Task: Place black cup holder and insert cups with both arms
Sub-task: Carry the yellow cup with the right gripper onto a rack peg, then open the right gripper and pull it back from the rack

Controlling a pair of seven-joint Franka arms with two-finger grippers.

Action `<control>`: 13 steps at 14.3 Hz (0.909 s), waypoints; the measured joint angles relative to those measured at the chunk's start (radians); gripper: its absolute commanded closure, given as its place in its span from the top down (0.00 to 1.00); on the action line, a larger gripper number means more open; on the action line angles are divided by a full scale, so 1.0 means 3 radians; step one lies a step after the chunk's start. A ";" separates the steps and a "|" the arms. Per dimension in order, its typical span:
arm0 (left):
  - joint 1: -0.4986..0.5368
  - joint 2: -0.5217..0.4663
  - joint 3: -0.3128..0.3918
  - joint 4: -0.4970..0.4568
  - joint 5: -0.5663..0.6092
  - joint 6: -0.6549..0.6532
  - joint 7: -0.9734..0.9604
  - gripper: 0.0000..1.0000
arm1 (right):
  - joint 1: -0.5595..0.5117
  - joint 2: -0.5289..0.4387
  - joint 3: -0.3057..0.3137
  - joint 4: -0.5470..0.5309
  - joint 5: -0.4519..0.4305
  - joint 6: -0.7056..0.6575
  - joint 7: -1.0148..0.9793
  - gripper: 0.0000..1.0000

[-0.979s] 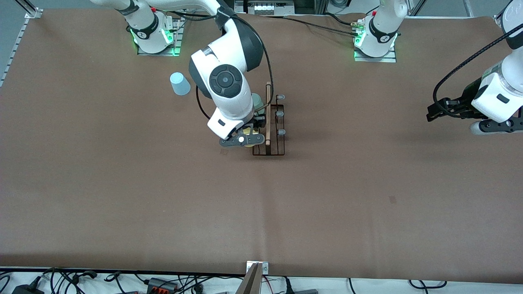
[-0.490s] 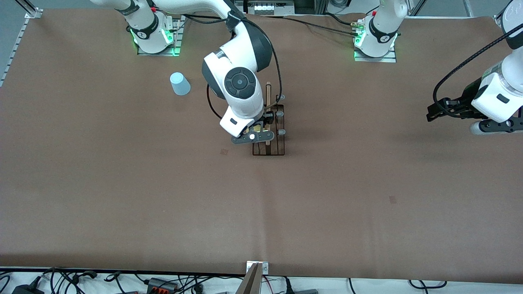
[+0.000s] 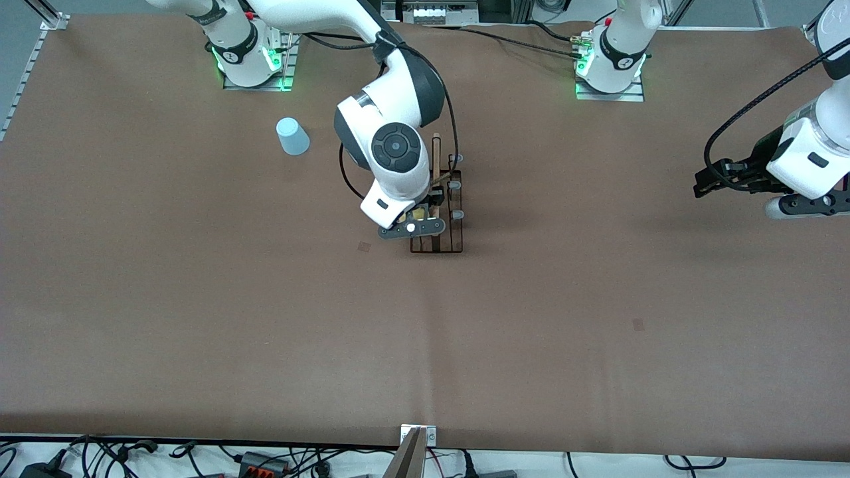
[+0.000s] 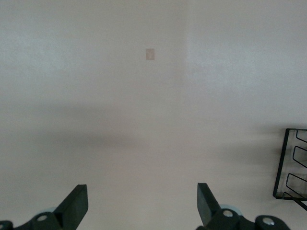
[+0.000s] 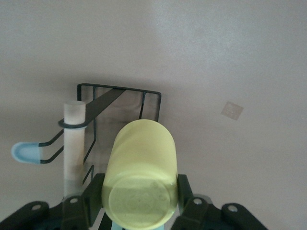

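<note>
The black cup holder [image 3: 446,219] stands at the table's middle, its wooden rod [image 3: 436,149] along the top. My right gripper [image 3: 413,224] is over it, shut on the yellow cup [image 3: 419,214]. In the right wrist view the yellow cup [image 5: 141,177] is upside down between the fingers [image 5: 93,191], beside the rod [image 5: 74,139] and above the holder's base [image 5: 120,93]. The light blue cup [image 3: 292,136] stands upside down toward the right arm's end. The mint green cup is hidden under the right arm. My left gripper [image 3: 700,182] waits open and empty at the left arm's end.
Three pale-tipped prongs [image 3: 455,187] stick out of the holder toward the left arm's end. The left wrist view shows bare table and a corner of the holder [image 4: 288,163]. A metal bracket [image 3: 417,441] and cables lie at the table's near edge.
My right arm has moved toward the left arm's end with the yellow cup, lower over the holder, and now covers the mint green cup. The left arm has not moved.
</note>
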 measured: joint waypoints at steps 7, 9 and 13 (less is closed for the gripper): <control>0.0000 0.0000 0.0000 0.0006 0.0000 0.0000 0.0001 1.00 | -0.0023 -0.0121 -0.0095 0.0041 0.0000 -0.0081 0.0002 1.00; 0.0000 0.0000 0.0000 0.0008 0.0000 0.0000 0.0001 1.00 | -0.0046 -0.0296 -0.0288 0.0070 -0.0001 -0.0159 -0.0033 1.00; 0.0000 0.0000 0.0000 0.0008 0.0000 -0.0026 0.0001 1.00 | -0.0123 -0.0553 -0.0804 0.0067 -0.0001 -0.0390 -0.0425 1.00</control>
